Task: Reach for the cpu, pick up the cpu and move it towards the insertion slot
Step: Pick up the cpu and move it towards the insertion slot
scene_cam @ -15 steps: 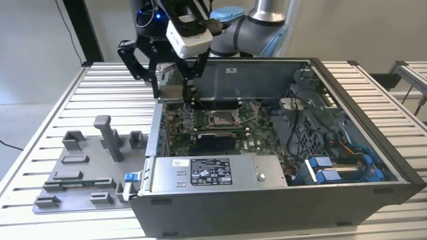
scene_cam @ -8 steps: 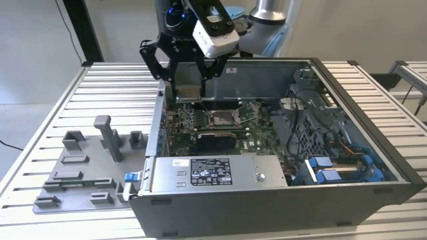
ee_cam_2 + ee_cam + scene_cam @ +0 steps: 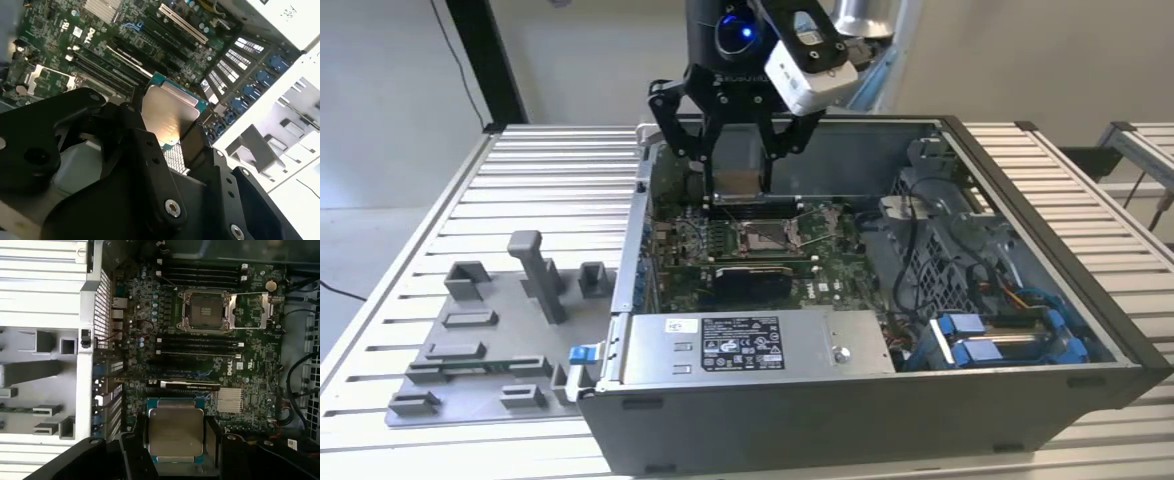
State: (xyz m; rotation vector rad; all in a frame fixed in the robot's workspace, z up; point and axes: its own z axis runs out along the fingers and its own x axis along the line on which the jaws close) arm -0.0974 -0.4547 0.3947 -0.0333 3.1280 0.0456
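The black two-fingered gripper [image 3: 739, 160] hangs inside the open grey computer case [image 3: 1067, 300], its fingers [image 3: 137, 440] pressed against two opposite edges of the cpu [image 3: 176, 435], a thin square chip with a dull silvery metal lid on a teal-green board, which it carries clear of the green motherboard [image 3: 250, 370] below. In the first wrist view the chip's lid faces the camera and its sides run square with the board's rows of slots; in the second wrist view the lid [image 3: 167, 117] catches a pale sheen, and the chip appears to sit level between the pads, though the black linkage hides its near edge. From the chip, the insertion slot [image 3: 205, 311], a square socket with a shiny metal frame, a thin lever alongside and a tan-grey pin field at its centre, lies well apart across the black memory slots [image 3: 200, 342] and a small finned heatsink [image 3: 231, 400]. In the exterior view the socket [image 3: 765, 236] sits below the gripper and a little farther from the camera, its frame open and nothing seated in it
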